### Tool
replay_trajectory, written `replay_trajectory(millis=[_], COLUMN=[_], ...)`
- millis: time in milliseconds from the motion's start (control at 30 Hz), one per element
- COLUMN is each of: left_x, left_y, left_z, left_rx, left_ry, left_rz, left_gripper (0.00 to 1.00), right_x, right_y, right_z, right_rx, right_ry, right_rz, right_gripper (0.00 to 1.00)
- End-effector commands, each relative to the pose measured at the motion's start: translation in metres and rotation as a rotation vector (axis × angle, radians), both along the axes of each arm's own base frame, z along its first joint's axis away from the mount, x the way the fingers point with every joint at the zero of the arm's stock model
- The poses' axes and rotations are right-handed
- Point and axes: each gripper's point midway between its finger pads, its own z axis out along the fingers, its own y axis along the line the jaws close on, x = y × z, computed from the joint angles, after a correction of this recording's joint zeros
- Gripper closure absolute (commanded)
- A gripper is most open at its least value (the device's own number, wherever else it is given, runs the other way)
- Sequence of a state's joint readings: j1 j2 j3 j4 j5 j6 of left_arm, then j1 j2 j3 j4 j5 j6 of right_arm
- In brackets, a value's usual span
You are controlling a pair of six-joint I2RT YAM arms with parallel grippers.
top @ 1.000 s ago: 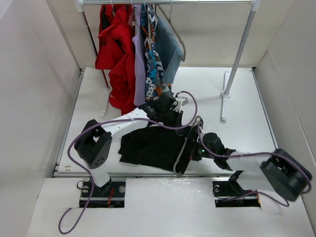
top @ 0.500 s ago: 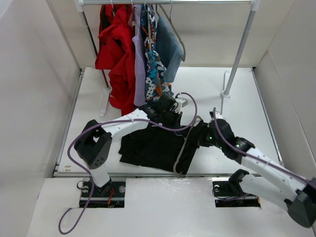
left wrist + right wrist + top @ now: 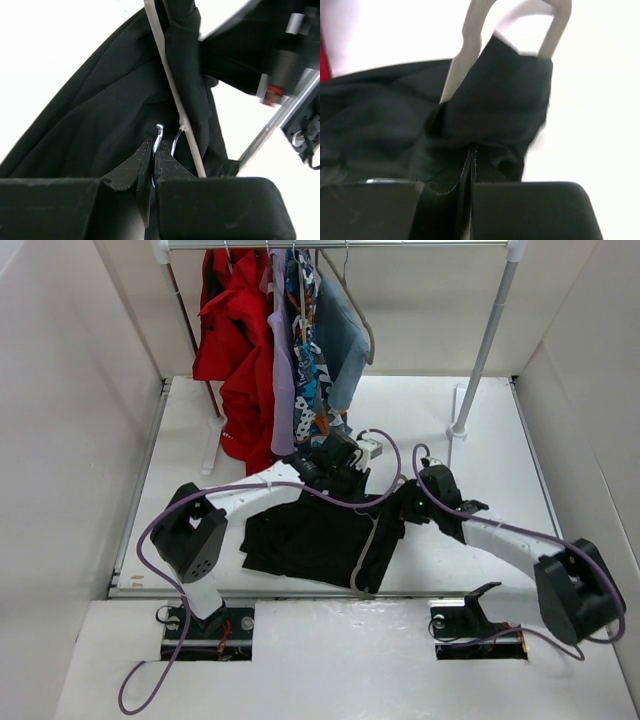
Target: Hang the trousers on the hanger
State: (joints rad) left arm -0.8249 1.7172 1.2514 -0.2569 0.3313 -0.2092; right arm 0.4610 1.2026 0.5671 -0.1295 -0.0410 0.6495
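Note:
The black trousers (image 3: 305, 535) lie crumpled on the white table, near the front edge. The grey-beige hanger (image 3: 372, 545) lies across their right part. My left gripper (image 3: 345, 478) is at the trousers' far edge. In the left wrist view it (image 3: 154, 145) is shut on the hanger's wire hook (image 3: 159, 134), with the hanger's arm (image 3: 172, 85) running up over the black cloth (image 3: 100, 115). My right gripper (image 3: 405, 505) is at the trousers' right edge. In the right wrist view it (image 3: 472, 147) is shut on a fold of trousers (image 3: 500, 110) that passes through the hanger's end loop (image 3: 465, 55).
A clothes rail stands at the back with red (image 3: 235, 330), lilac (image 3: 282, 370), patterned (image 3: 308, 350) and blue-grey (image 3: 340, 335) clothes hanging at its left. Its right pole (image 3: 487, 340) and foot (image 3: 455, 455) stand right of my grippers. White walls close in both sides.
My right gripper has moved a little towards the back, holding the trousers' right edge, and its arm has swung out to the right. The left arm has stayed still.

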Motion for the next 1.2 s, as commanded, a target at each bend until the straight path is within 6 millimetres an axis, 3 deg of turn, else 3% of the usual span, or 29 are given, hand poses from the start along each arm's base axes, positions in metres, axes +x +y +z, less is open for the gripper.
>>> replay_trajectory(millis=[0, 133, 167, 300, 333, 367, 400, 533, 633, 767, 800, 833, 900, 967, 1000, 1167], left_x=[0.001, 0.001, 0.004, 0.003, 0.004, 0.003, 0.001, -0.015, -0.017, -0.016, -0.015, -0.013, -0.007, -0.004, -0.001, 0.003], left_y=[-0.008, -0.014, -0.016, -0.026, -0.032, -0.036, -0.040, -0.057, -0.058, -0.050, -0.049, -0.047, -0.042, -0.035, -0.034, -0.032], left_z=[0.031, 0.035, 0.033, 0.025, 0.036, 0.034, 0.037, 0.053, 0.058, 0.033, 0.032, 0.031, 0.025, 0.020, 0.020, 0.018], left_rx=[-0.023, -0.012, -0.004, 0.021, -0.007, -0.015, -0.039, -0.123, -0.135, -0.076, -0.065, -0.055, -0.025, 0.003, 0.014, 0.036], left_ry=[-0.111, -0.157, -0.175, -0.210, -0.224, -0.219, -0.216, -0.215, -0.223, -0.151, -0.143, -0.152, -0.155, -0.160, -0.170, -0.184], left_rz=[-0.053, -0.102, -0.122, -0.191, -0.209, -0.235, -0.251, -0.336, -0.352, -0.276, -0.263, -0.252, -0.203, -0.160, -0.147, -0.106], left_gripper=[1.00, 1.00, 1.00, 1.00, 1.00, 1.00, 1.00, 1.00, 1.00, 1.00, 1.00, 1.00, 1.00, 1.00, 1.00, 1.00], right_x=[0.022, 0.024, 0.021, 0.016, 0.015, 0.019, 0.014, 0.022, 0.023, 0.016, 0.016, 0.002, 0.000, -0.010, -0.012, -0.029], right_y=[0.017, 0.031, 0.033, 0.043, 0.045, 0.047, 0.046, 0.052, 0.057, 0.057, 0.048, 0.039, 0.026, 0.008, 0.007, -0.005], right_z=[-0.011, -0.029, -0.043, -0.064, -0.066, -0.064, -0.074, -0.063, -0.055, -0.046, -0.045, -0.054, -0.031, -0.031, -0.019, -0.016], right_rx=[0.101, 0.160, 0.178, 0.261, 0.281, 0.305, 0.312, 0.363, 0.363, 0.275, 0.234, 0.170, 0.120, 0.051, 0.063, 0.005], right_ry=[-0.064, -0.068, -0.030, -0.005, -0.005, -0.030, 0.002, -0.072, -0.088, -0.066, -0.063, 0.011, -0.033, -0.008, -0.032, 0.025], right_rz=[0.049, 0.096, 0.089, 0.089, 0.087, 0.081, 0.063, 0.077, 0.109, 0.161, 0.134, 0.122, 0.093, 0.054, 0.054, 0.061], right_gripper=[1.00, 1.00, 1.00, 1.00, 1.00, 1.00, 1.00, 1.00, 1.00, 0.98, 0.93, 0.91, 0.89, 0.88, 0.85, 0.72])
